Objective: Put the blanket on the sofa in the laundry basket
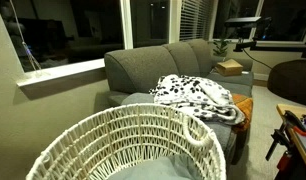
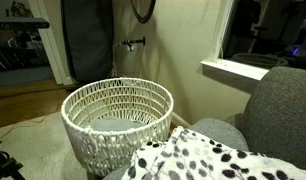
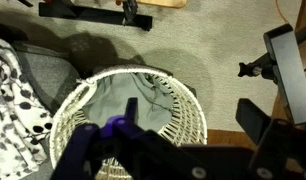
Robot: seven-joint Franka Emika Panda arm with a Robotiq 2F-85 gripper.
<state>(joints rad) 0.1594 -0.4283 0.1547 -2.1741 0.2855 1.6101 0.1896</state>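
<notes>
Wrist view: dark pincer (image 3: 121, 148) blurred at bottom edge, above big round white woven-cord laundry basket (image 3: 196, 118); how far open, cannot tell; nothing seen in its hold. Plain grey cloth (image 3: 123, 100) lies inside basket. Fleecy white blanket with black spots (image 3: 15, 100) lies heaped on seat of grey fabric sofa (image 3: 51, 75), beside basket. Both exterior views: blanket (image 1: 193, 97) (image 2: 208, 160) on sofa (image 1: 153, 65) (image 2: 283, 110), basket (image 1: 93, 128) (image 2: 113, 142) on floor near sofa.

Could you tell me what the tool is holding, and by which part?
Nothing: the tool is empty above the white woven basket; the black-spotted white blanket lies on the grey sofa.
</notes>
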